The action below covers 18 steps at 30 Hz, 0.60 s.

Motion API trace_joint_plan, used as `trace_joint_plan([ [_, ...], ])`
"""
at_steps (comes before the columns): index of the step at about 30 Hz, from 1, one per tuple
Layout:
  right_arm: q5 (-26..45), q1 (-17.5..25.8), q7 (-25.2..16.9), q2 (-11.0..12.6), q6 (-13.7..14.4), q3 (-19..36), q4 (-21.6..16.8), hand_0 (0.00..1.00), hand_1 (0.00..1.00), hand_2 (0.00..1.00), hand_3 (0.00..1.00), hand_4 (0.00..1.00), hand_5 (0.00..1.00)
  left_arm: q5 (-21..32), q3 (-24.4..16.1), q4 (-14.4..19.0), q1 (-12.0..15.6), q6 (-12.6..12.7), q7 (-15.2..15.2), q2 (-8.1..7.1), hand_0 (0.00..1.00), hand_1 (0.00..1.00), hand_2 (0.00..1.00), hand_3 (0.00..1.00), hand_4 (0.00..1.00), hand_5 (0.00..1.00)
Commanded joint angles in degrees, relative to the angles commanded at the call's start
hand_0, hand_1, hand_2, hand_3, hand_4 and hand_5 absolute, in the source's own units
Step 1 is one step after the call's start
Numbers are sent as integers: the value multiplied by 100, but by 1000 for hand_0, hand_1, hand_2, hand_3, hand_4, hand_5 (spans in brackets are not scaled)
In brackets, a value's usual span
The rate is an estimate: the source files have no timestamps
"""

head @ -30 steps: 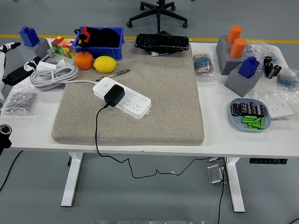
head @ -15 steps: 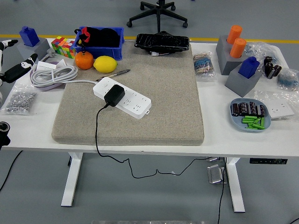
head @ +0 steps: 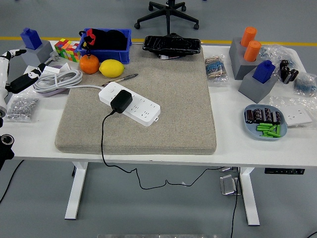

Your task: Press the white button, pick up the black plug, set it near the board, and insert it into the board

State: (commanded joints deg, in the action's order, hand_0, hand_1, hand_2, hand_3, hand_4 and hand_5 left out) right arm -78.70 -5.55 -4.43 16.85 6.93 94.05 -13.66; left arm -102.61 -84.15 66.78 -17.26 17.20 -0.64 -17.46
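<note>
A white power strip (head: 136,105) lies slanted on the grey mat (head: 168,119) in the middle of the table. The black plug (head: 121,100) sits in the strip near its left end. Its black cable (head: 102,139) runs forward over the mat and hangs off the table's near edge. My left hand (head: 22,67) hovers at the far left edge of the table, well left of the strip, with fingers spread and nothing in them. My right hand does not show.
Left of the mat lie a coiled grey cable (head: 57,79) and a bag of screws (head: 21,107). An orange (head: 89,64), a lemon (head: 112,68), a pen (head: 121,78) and a blue bin (head: 105,44) stand behind the strip. A blue plate (head: 265,122) and grey blocks (head: 257,82) are at the right.
My left hand has drifted slightly right along the table's left edge, its fingers still spread. The plug and the strip have not moved.
</note>
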Motion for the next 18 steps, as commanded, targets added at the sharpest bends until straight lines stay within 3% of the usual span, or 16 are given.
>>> trace_joint_plan([
  [18,-58,42,13,-55,-5,71,7,671,587,580,573,628,294,19,-54,90,101,-38,-43,84,975,914,848,787,840,564],
])
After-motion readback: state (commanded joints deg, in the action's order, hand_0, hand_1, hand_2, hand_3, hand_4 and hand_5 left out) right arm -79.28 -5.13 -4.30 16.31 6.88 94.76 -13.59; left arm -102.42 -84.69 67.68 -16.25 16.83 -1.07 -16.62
